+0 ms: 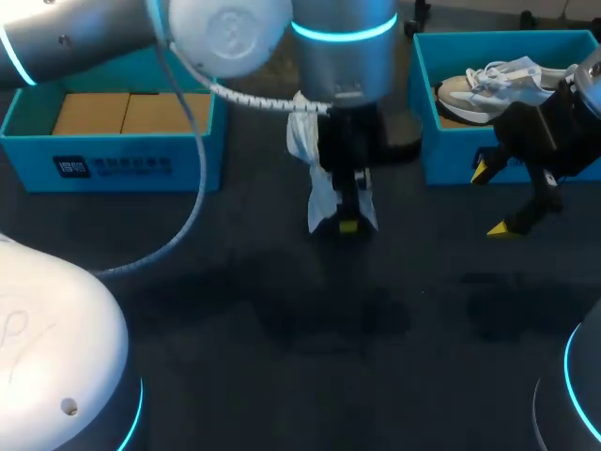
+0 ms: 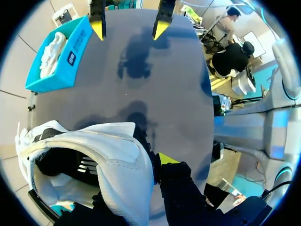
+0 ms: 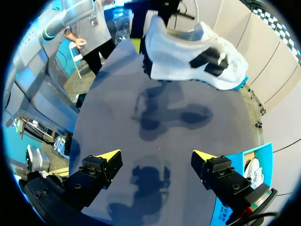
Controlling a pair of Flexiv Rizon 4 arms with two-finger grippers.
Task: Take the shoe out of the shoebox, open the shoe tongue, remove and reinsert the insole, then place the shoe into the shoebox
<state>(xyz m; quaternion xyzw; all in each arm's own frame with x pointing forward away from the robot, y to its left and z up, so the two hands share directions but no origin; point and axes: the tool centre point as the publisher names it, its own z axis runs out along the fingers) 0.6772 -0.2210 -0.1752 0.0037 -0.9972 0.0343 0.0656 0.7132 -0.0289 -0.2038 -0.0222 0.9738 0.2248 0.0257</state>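
Holds a white fabric sneaker with black side marks in the left gripper, fingers pinched on its upper, lifted clear of the dark grey table at mid-scene. Hangs the right gripper to the right, yellow tips spread wide with nothing between them, just on the near side of an open turquoise cardboard shoebox. Shows a second pale sneaker with white laces lying in that box. Shows another turquoise box at far left, with brown cardboard pieces inside.
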